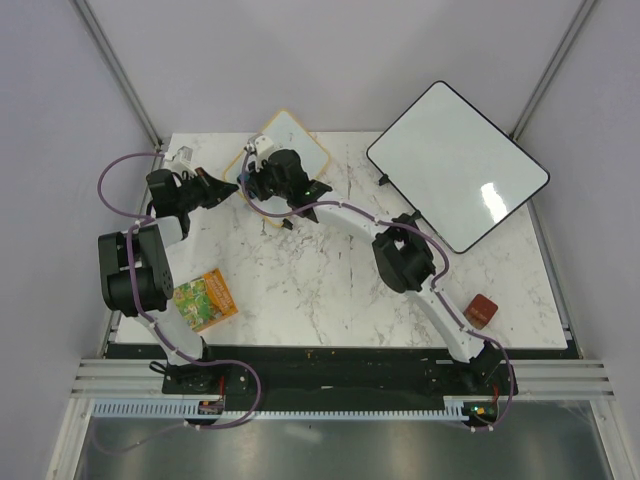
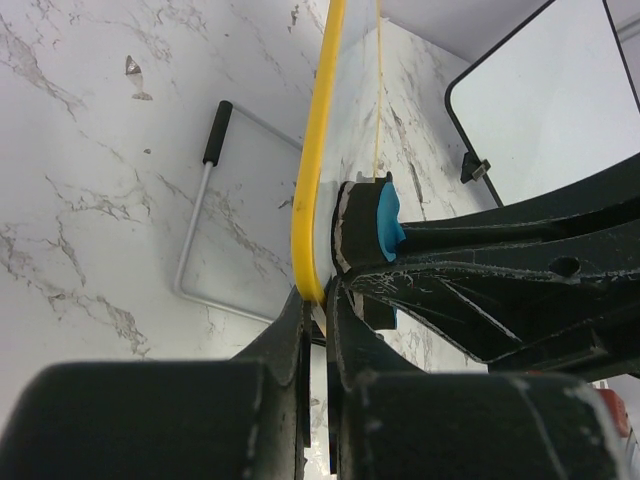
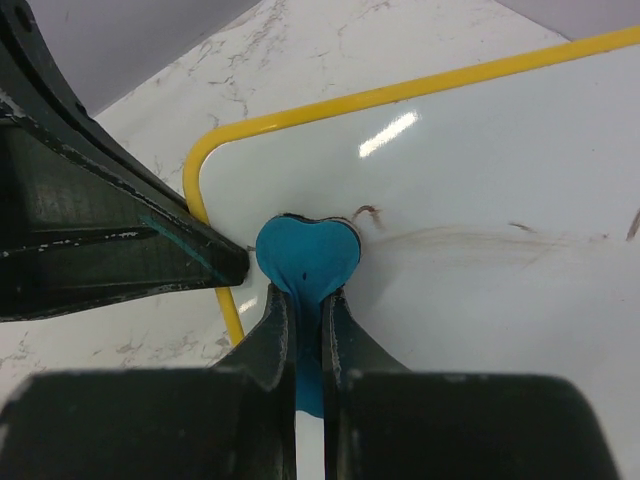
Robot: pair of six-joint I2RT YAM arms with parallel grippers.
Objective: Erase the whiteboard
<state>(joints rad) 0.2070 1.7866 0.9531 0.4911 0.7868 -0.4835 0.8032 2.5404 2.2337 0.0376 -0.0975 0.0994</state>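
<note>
Left jaws pinch whiteboard (image 3: 480, 170) rim; right jaws pinch blue eraser (image 3: 307, 255), lower part hidden.

Bright, even light; blurred near gripper (image 3: 308, 310)

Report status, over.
Left gripper shut on yellow-framed whiteboard edge. Right gripper shut on blue eraser, against the board. Faint smears left to wipe. Nothing blocking.

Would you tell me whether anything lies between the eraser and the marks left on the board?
Nothing visible does. The blue eraser in the right gripper sits against the whiteboard, only bare board between it and the brown smear. The left gripper clamps the frame, aside.
</note>
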